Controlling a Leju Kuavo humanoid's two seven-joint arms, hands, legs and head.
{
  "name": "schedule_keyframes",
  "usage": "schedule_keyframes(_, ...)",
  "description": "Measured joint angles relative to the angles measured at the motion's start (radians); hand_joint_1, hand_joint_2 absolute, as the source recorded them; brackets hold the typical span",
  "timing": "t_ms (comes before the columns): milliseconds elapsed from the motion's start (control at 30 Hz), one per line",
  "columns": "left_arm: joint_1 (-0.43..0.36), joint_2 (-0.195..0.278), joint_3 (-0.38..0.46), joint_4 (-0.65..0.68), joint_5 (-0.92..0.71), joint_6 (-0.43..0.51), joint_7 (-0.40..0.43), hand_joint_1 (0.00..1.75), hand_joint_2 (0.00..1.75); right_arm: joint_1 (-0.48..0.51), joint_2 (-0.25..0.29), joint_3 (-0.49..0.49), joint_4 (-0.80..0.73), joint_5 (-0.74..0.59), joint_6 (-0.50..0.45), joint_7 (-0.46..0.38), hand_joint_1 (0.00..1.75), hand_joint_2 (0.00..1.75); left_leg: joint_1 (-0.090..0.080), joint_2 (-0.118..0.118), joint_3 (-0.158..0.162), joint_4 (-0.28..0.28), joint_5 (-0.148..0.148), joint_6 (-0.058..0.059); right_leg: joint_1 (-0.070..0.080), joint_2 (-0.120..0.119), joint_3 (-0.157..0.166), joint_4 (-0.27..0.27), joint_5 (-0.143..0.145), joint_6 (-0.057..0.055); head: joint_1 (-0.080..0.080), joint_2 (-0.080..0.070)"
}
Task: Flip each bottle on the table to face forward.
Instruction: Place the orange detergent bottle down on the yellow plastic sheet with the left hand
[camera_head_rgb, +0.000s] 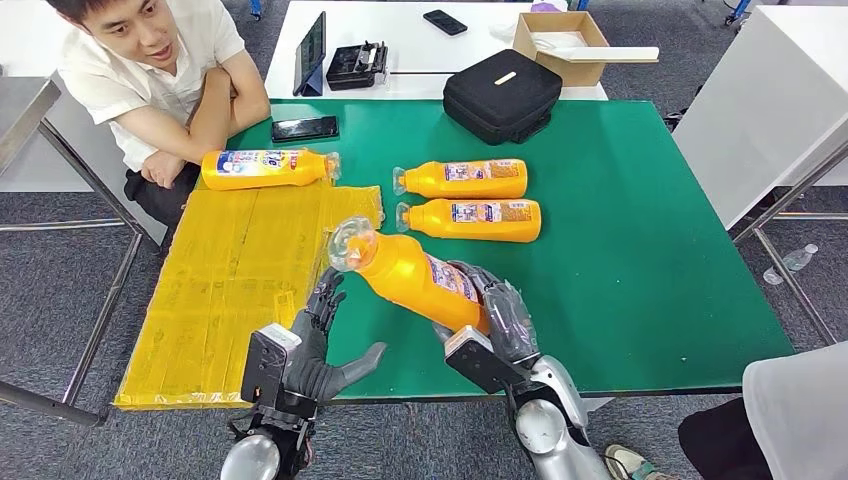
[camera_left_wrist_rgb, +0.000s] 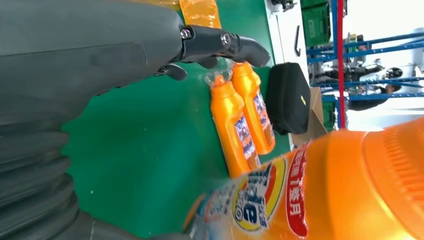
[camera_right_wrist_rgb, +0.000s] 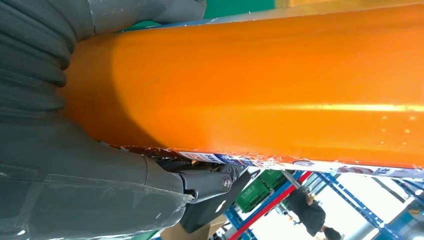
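Item: orange bottle, blue-and-white label, clear cap, tilted above the green table near its front edge. My right hand grips its base; my left hand hangs released beside it.

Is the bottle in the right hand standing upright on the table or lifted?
Lifted and tilted: the right hand grips the bottle by its base above the green table, cap end raised.
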Motion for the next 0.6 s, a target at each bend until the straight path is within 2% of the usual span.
schedule_keyframes(267,-0.015,0.0,-0.012,0.021,0.126,-0.037,-0.007,0.0,1.75,-0.069,0.026,0.057,0.096,-0.004,-0.001,-0.016,1.75,1.75,0.0,0.0,0.0,0.0,0.0,0.0,0.0,0.0,-0.001,0.0,0.0,0.0,0.0,0.0)
schedule_keyframes(600,-0.02,0.0,-0.02,0.025,0.216,-0.08,0.011,0.0,1.75,-0.11,0.041,0.073,0.21,0.0,-0.018,-0.028,1.75,1.75,0.0,0.0,-0.001,0.0,0.0,0.0,0.0,0.0,-0.001,0.0,0.0,0.0,0.0,0.0)
